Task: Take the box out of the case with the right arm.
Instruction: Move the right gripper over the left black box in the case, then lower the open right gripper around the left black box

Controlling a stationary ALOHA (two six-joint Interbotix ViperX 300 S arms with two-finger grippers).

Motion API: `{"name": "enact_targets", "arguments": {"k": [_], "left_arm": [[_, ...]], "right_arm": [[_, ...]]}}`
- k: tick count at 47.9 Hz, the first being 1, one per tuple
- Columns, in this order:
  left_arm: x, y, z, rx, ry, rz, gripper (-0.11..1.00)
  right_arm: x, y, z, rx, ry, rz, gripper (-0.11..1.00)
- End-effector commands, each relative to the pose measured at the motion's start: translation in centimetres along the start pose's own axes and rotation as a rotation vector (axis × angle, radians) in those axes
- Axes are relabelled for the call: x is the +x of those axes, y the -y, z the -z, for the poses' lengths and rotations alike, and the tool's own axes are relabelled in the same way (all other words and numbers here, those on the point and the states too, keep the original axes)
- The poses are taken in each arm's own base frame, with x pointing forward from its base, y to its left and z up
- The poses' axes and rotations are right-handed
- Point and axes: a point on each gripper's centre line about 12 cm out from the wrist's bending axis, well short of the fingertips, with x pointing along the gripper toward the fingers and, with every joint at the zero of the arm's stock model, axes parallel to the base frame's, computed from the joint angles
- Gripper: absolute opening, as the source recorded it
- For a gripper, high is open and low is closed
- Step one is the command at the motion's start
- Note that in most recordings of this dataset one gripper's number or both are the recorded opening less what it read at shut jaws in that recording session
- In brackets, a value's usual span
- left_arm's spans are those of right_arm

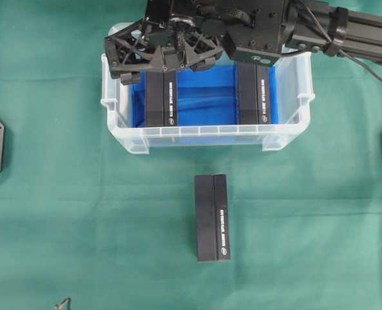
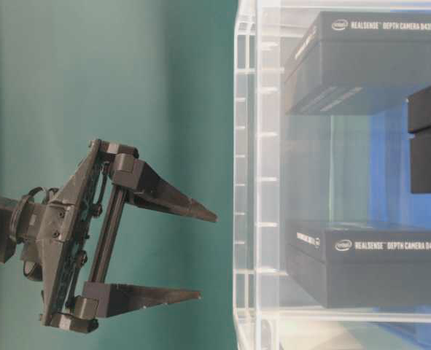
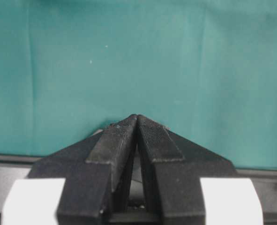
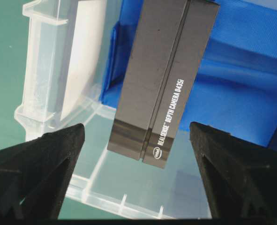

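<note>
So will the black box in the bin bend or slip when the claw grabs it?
Probably not bend: the black box has straight edges and flat sides, so it looks stiff. Its smooth faces might slip a little. It stands on a narrow edge in the case, so a nudge could tip it. The right gripper is open above it.

White print on the black box (image 4: 164,79) under the right wrist camera reads "REALSENSE DEPTH CAMERA D435i" beside an Intel logo. Two boxes (image 2: 368,62) (image 2: 368,262) seen through the case wall (image 2: 262,182) carry matching print.
</note>
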Motion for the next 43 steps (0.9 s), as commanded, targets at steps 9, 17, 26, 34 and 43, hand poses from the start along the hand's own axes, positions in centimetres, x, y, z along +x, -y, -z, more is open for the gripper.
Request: {"name": "enact_targets", "arguments": {"k": [9, 17, 26, 34, 43], "left_arm": [[-0.76, -0.02, -0.49, 0.000, 0.026, -0.001, 0.02], [-0.76, -0.02, -0.49, 0.000, 0.026, -0.001, 0.02], [-0.81, -0.02, -0.51, 0.000, 0.028, -0.001, 0.02], [-0.76, -0.02, -0.49, 0.000, 0.026, -0.001, 0.02], [-0.76, -0.05, -0.49, -0.002, 0.026, -0.001, 0.02]], "right_arm": [[-2.17, -0.34, -0.06, -0.004, 0.015, -0.050, 0.94], [-2.17, -0.34, -0.06, -0.004, 0.015, -0.050, 0.94], [-2.17, -0.36, -0.06, -0.004, 0.016, -0.051, 0.94], [-1.96, -0.37, 0.03, -0.006, 0.014, -0.047, 0.94], [-1.36, -0.34, 0.06, -0.006, 0.011, -0.034, 0.94]]}}
